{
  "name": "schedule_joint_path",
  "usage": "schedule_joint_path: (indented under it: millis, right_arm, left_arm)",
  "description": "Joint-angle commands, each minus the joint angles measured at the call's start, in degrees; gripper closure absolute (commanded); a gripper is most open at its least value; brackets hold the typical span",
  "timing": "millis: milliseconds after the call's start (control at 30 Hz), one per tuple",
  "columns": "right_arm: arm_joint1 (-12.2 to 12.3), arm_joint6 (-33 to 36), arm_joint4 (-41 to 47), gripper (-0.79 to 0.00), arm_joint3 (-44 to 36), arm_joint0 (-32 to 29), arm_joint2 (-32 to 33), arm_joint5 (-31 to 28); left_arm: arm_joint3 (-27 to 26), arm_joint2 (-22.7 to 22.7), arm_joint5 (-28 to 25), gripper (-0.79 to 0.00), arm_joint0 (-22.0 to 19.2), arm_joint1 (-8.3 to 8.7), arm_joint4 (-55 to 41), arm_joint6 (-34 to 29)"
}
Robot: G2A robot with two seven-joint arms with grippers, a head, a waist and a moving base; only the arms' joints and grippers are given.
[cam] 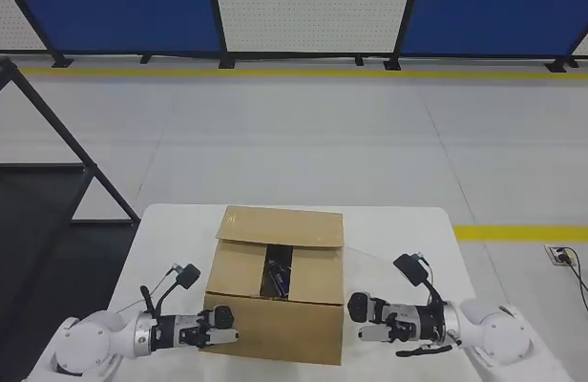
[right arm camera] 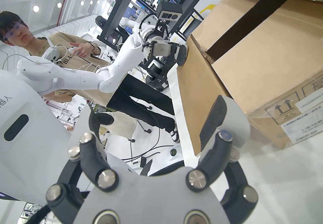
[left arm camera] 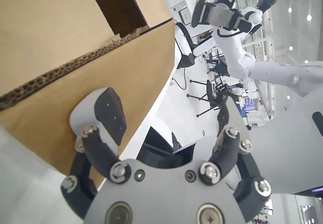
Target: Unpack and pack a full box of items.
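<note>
A brown cardboard box point(cam: 275, 329) stands in the middle of the white table point(cam: 399, 234). Its top flaps are parted by a narrow gap, and dark items point(cam: 278, 272) show through it. My left gripper point(cam: 222, 325) is at the box's front left corner. In the left wrist view it point(left arm camera: 167, 99) is open, with one pad point(left arm camera: 111, 114) against the box's side wall point(left arm camera: 121, 71) and the other in free air. My right gripper point(cam: 359, 315) is at the front right corner, open point(right arm camera: 157, 109), with one finger point(right arm camera: 217, 119) close to the box's corner edge point(right arm camera: 191, 99).
The box's far flap point(cam: 280, 226) sticks out past the back. A black metal frame point(cam: 46, 124) rises left of the table. The box sits close to the table's near edge, with bare tabletop point(cam: 175, 244) on either side.
</note>
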Motion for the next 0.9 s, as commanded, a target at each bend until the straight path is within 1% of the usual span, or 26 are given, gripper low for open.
schedule_joint_path:
  millis: [0,100,167,300,433,533,600,733,867]
  right_arm:
    - [0.01,-0.09,0.02,-0.785,-0.01,0.14,-0.15,0.11]
    - [0.00,-0.34,0.05,-0.785,0.12,0.41,-0.46,0.38]
    - [0.00,-0.40,0.00,-0.785,0.17,0.58,-0.65,0.43]
    - [0.02,-0.43,0.09,-0.785,0.21,0.95,-0.94,0.63]
    - [0.01,-0.46,0.09,-0.785,0.23,1.35,-1.41,0.96]
    - [-0.04,-0.40,0.10,-0.785,-0.02,1.58,-1.93,0.96]
    - [-0.06,-0.28,-0.01,-0.785,-0.23,1.66,-2.30,0.94]
    - [-0.07,0.03,-0.26,-0.785,-0.63,1.76,-2.95,0.85]
    - [0.01,1.51,-1.16,-0.785,-1.22,1.92,-3.82,1.06]
  left_arm:
    - [0.06,0.42,0.38,-0.785,-0.21,-0.01,1.12,1.38]
    - [-0.68,0.50,-0.11,-0.785,0.01,-0.01,1.32,3.62]
    - [-1.57,-0.46,-0.93,-0.785,0.52,0.15,0.13,4.54]
    - [-3.41,-4.15,-2.06,-0.785,2.38,0.69,-5.36,5.38]
    - [-4.83,-9.01,-3.12,-0.785,4.77,1.24,-11.37,6.82]
    - [-4.15,-12.91,-2.50,-0.785,6.34,1.47,-11.17,12.53]
    - [-3.72,-14.28,-1.25,-0.785,7.22,1.48,-10.61,16.27]
    - [-1.98,-15.79,0.77,-0.785,8.25,1.58,-9.68,19.74]
    - [0.28,-14.31,3.38,-0.785,7.47,1.51,-7.92,20.75]
